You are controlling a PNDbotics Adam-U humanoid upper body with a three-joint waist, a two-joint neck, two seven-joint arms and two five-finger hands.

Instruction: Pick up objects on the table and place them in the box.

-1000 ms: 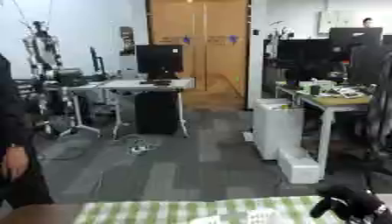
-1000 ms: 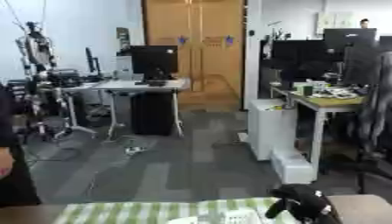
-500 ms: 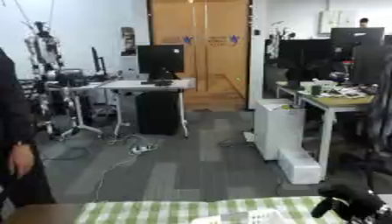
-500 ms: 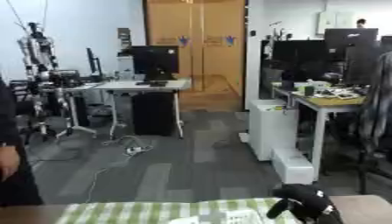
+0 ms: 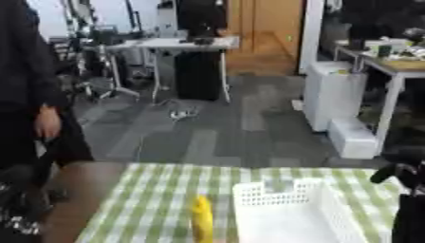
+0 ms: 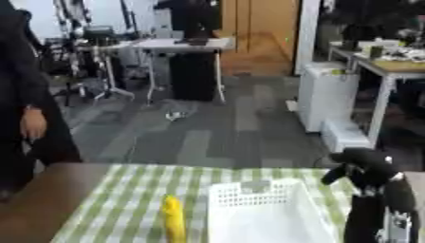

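A white slotted plastic box (image 6: 265, 213) stands on the green checked cloth (image 5: 158, 199) at the bottom of the view. A yellow elongated object (image 6: 172, 219) stands on the cloth just left of the box. My right hand (image 6: 365, 166) hangs raised beside the box's right rim, black, fingers relaxed and drooping to the left, with nothing in it. A dark shape with pale specks (image 5: 18, 209) at the lower left edge of the left eye view looks like my left hand, too blurred to read.
The brown table top (image 6: 41, 199) shows bare left of the cloth. A person in dark clothes (image 5: 33, 95) stands at the table's far left corner. Beyond lie an office floor, desks and a white cabinet (image 5: 336, 99).
The camera has tilted down, so the table, the cloth, the white box and the yellow object now show. My right hand stays raised at the right.
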